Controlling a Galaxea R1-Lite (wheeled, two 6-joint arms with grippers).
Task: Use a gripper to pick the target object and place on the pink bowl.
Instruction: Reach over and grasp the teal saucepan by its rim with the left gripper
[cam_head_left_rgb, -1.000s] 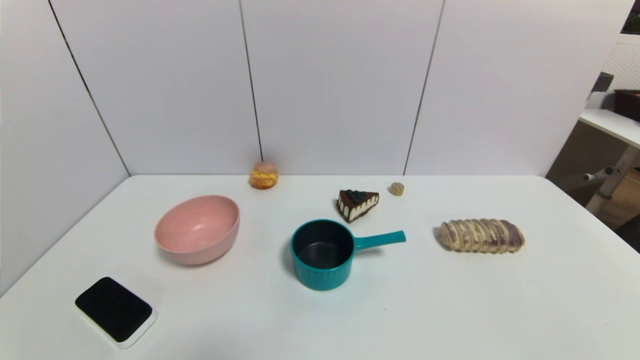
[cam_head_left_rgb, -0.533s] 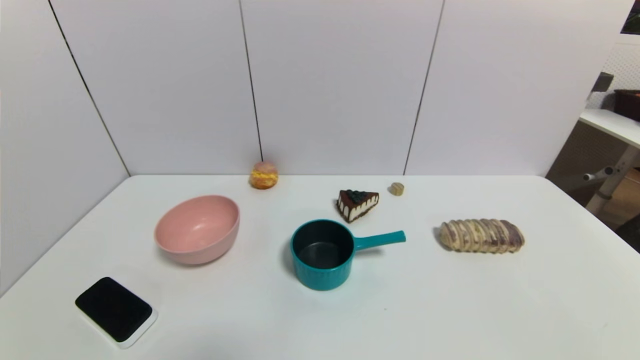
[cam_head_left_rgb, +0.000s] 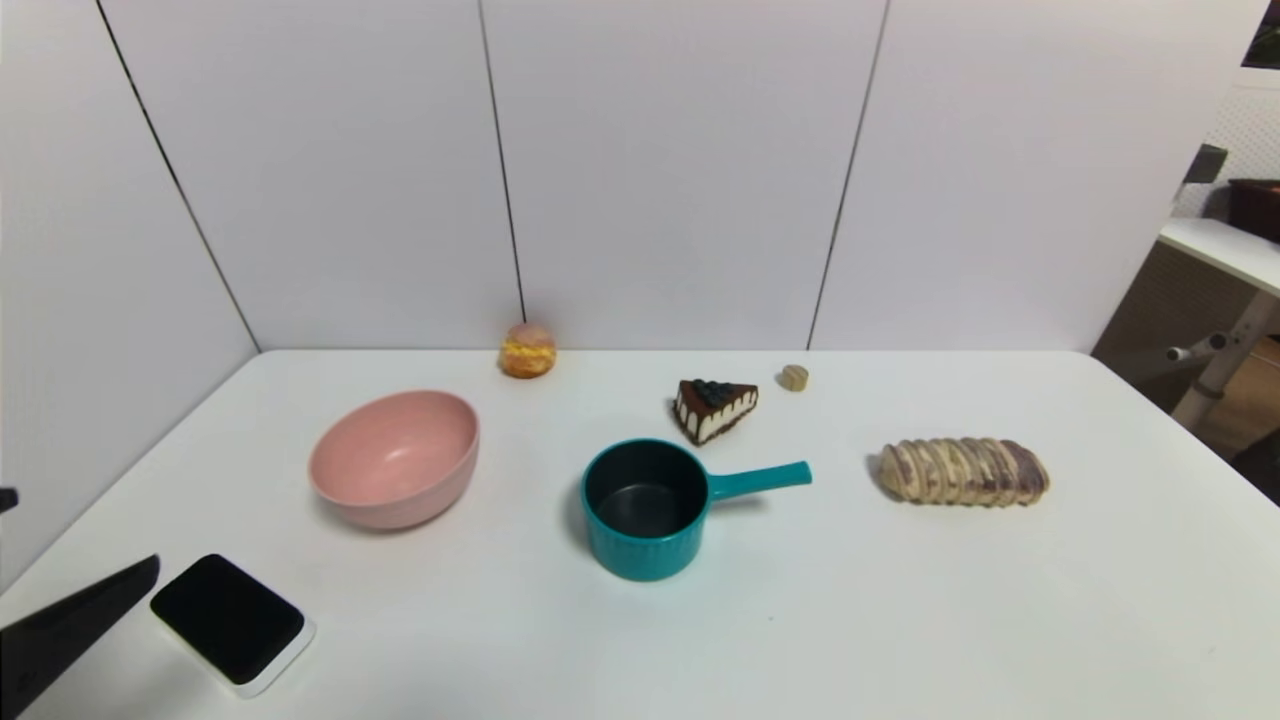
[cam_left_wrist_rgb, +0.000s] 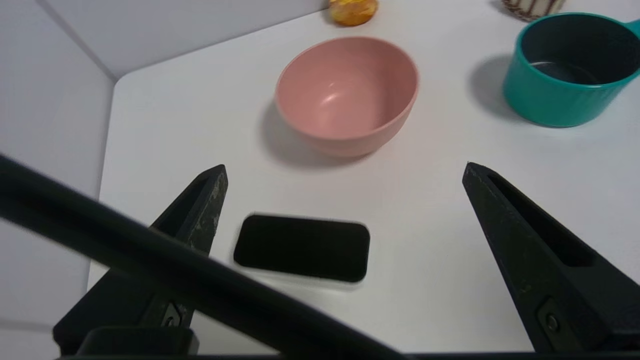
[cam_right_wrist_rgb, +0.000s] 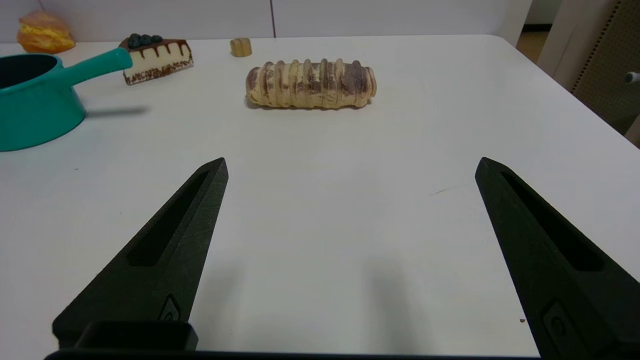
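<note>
White table, white panel walls behind. Teal saucepan sits upright mid-table, right of the pink bowl, handle pointing away from the bowl. Left gripper fingers spread wide, empty, near side of the bowl; saucepan well beyond them. Right gripper spread, empty, saucepan far off.

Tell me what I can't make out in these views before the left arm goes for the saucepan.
- Left gripper: head view shows only a dark sliver at the frame edge.
- Teal saucepan handle: cut off in left wrist view.
- Black pad: a blurred cable crosses the left wrist view beside it.
- Right gripper: absent from head view.
</note>
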